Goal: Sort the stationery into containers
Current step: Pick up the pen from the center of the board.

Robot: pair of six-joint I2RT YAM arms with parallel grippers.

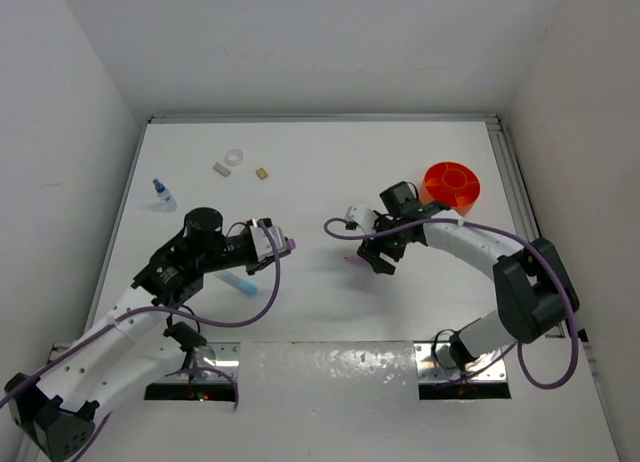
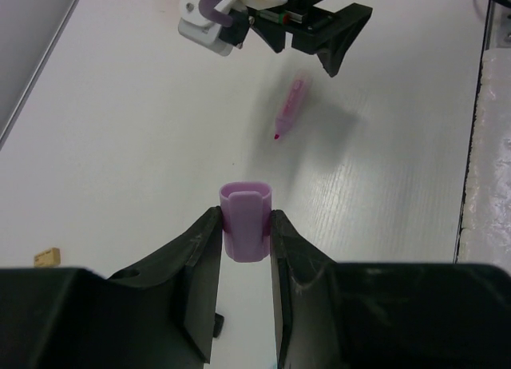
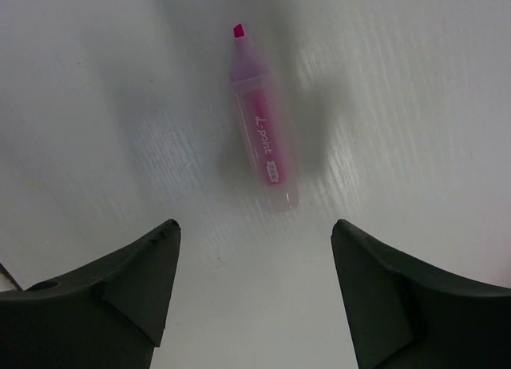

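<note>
Highlighter, pink, uncapped, on white table, white walls around; right gripper spread over it. Left wrist shows me left gripper pinching lilac cap.

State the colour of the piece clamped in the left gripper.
Lilac: the cap pinched by the left gripper, clearest in the left wrist view.

Cap between left gripper jaws, left of highlighter on desk; tub behind-right; tape ring, bottle far left.
</note>
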